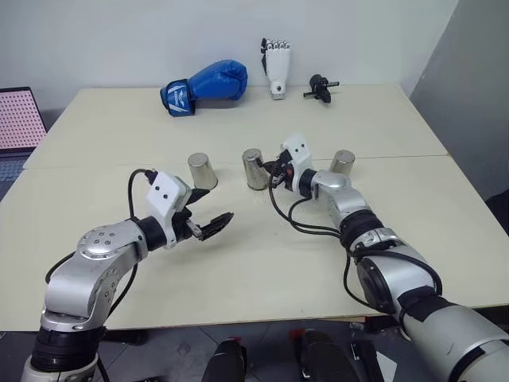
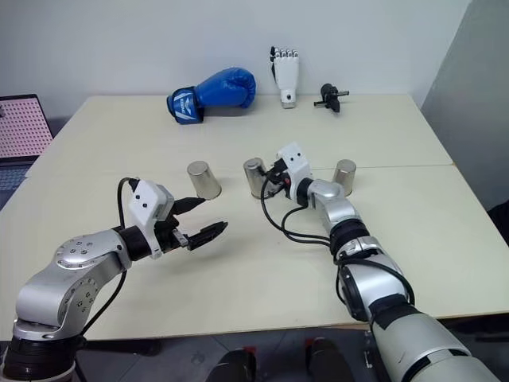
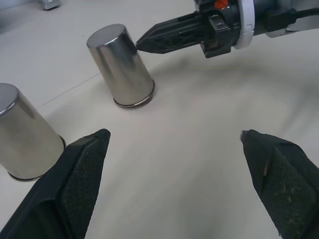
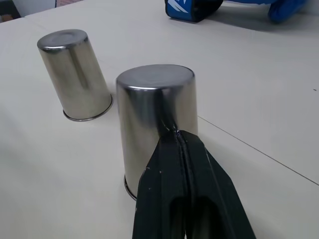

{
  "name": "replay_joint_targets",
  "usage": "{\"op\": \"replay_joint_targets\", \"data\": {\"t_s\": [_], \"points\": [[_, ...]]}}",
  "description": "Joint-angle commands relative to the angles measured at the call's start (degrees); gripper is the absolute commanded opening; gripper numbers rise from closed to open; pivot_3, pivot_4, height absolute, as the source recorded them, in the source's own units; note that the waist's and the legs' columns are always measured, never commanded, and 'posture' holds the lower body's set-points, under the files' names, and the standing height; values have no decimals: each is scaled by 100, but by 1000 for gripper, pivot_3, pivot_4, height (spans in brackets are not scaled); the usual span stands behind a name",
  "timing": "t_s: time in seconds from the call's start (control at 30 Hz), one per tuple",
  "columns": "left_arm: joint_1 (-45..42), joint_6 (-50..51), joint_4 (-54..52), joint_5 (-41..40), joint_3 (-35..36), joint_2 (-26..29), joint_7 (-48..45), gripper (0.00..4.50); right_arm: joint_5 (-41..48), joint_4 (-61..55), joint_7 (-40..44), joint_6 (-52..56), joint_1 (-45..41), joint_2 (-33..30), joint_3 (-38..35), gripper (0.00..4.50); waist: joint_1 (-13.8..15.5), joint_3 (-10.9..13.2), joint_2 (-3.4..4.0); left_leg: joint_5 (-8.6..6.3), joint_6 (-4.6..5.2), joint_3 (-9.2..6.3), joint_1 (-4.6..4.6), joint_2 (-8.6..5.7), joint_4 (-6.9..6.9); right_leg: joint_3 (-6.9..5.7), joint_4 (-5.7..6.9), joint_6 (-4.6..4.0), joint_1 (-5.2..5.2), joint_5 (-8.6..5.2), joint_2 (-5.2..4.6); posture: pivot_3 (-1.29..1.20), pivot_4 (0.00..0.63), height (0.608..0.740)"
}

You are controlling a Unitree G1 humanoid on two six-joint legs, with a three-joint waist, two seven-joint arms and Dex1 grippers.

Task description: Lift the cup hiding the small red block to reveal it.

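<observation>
Middle silvery metal cup (image 1: pixel 254 169): upside down mid-tabletop (image 1: pixel 238 263), cups at 3 and 9 o'clock.
Right claw (image 4: pixel 174 130): clenched, tips pressing the cup's side, grasping nothing.
Left claw (image 1: pixel 213 225): released, hovering apart.

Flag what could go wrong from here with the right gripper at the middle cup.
1. The right gripper is shut with its tips against the side of the middle cup, not around it, so any lift would likely slip or just push the cup.
2. A further push could tip the cup or slide it toward the left cup.
3. The three cups look identical, with the right cup untouched, so the small red block may sit under another one.
</observation>
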Motion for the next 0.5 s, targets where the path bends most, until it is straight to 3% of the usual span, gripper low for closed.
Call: {"op": "replay_joint_targets", "data": {"t_s": [0.03, 0.4, 0.5], "points": [[-61, -112, -87, 19, 45, 62, -11, 4500, -20, -333, 233, 88, 4, 9, 49, 1002, -1, 0, 0, 0, 0, 0, 0, 0, 0, 0, 0, 0, 0, 0, 0, 0, 150, 740], [-51, -57, -141, -3, 80, 82, 5, 4500, 20, -302, 172, 387, 135, 219, 13, 3772, 0, 0, 0, 0, 0, -1, 0, 0, 0, 0, 1, 0, -1, 0, 0, 0, 150, 740], [-32, -45, -165, -15, 77, 91, 3, 4500, 28, -125, -65, 349, 23, 356, -64, 3772, -1, 0, 0, 0, 0, -1, 0, 0, 0, 0, 1, 0, -1, 0, 0, 0, 150, 740]]}}
